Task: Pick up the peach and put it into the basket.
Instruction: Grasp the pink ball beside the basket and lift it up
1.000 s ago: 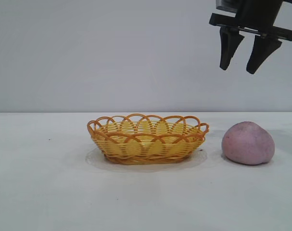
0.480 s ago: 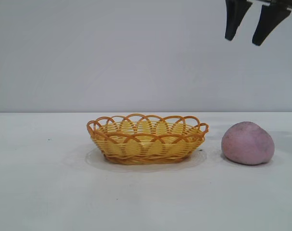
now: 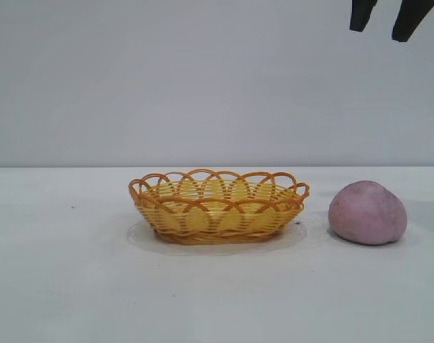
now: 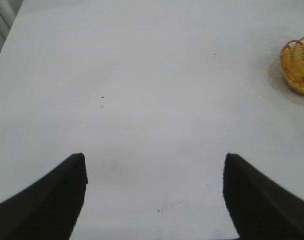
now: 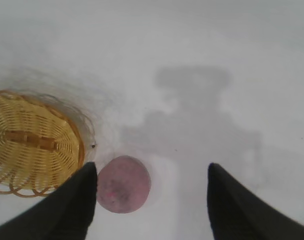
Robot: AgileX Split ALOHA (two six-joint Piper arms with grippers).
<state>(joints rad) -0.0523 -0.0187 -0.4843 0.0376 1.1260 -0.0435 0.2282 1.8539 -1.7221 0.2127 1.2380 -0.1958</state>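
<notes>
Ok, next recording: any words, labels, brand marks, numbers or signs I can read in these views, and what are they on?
None can be read in any view.
Yellow and orange oval woven basket: no label or print.
Dusty pink-mauve rounded peach: no sticker or mark.
White table: only small dark specks, no writing.

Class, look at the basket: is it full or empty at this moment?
Empty. The basket shows only its woven yellow floor in the right wrist view, and the peach sits on the table beside it, apart.
</notes>
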